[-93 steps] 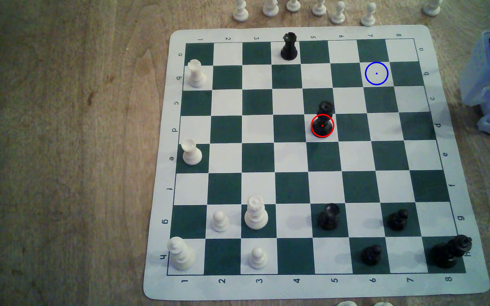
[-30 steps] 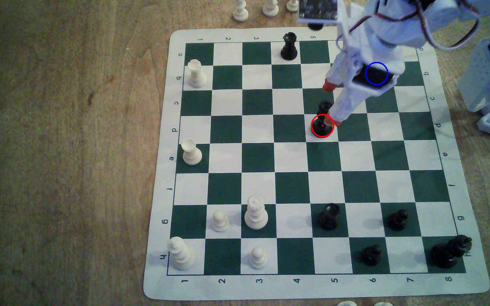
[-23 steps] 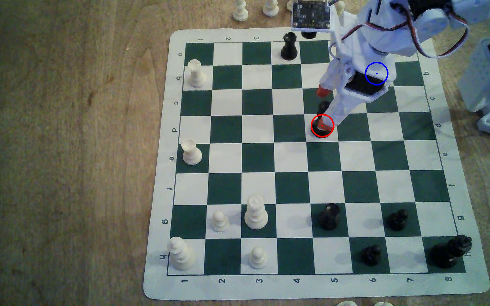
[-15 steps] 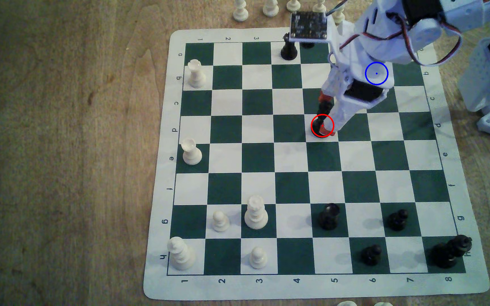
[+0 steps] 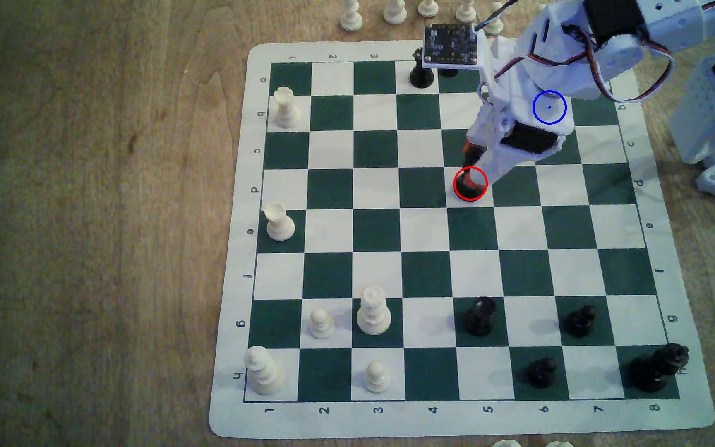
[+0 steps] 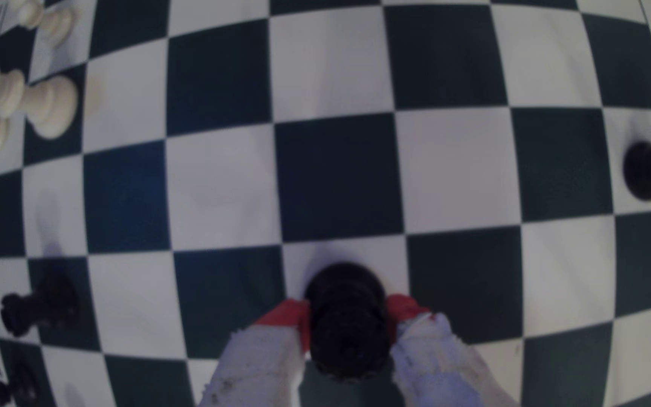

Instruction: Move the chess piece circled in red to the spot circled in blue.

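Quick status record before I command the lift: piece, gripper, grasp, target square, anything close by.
piece: black chess piece upright on the red-ringed white square, base on the board
gripper: gripper down over the piece, one red-tipped finger on each side
grasp: fingers look pressed against the piece; not lifted yet
target: blue-ringed spot, currently covered by the arm in the exterior view
nearby: no other piece on the adjoining squares; black rook stands at the board's far edge
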Tool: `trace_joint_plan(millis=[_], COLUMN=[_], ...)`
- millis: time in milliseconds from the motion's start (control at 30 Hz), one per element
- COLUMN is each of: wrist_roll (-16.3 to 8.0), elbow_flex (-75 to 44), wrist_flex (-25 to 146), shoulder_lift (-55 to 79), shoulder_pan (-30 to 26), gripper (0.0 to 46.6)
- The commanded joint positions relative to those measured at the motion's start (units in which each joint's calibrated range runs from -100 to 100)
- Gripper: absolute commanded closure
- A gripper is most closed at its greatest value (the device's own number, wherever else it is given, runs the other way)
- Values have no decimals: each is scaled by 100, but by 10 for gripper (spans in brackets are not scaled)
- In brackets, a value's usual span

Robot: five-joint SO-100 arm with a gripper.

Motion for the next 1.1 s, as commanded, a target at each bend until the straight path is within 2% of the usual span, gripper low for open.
trace_joint_plan(millis=[0, 300, 533, 633, 867, 1067], wrist_roll=[-34, -63, 29, 176, 513, 762], elbow_flex=[-34, -342, -1212, -1330, -306, 555], wrist_flex=[-115, 343, 1817, 2170, 2129, 2014], shoulder_lift=[-176, -533, -787, -940, -1475, -1916], shoulder_pan=[-29, 136, 503, 840, 1653, 2083], gripper=[463, 464, 464, 464, 464, 464])
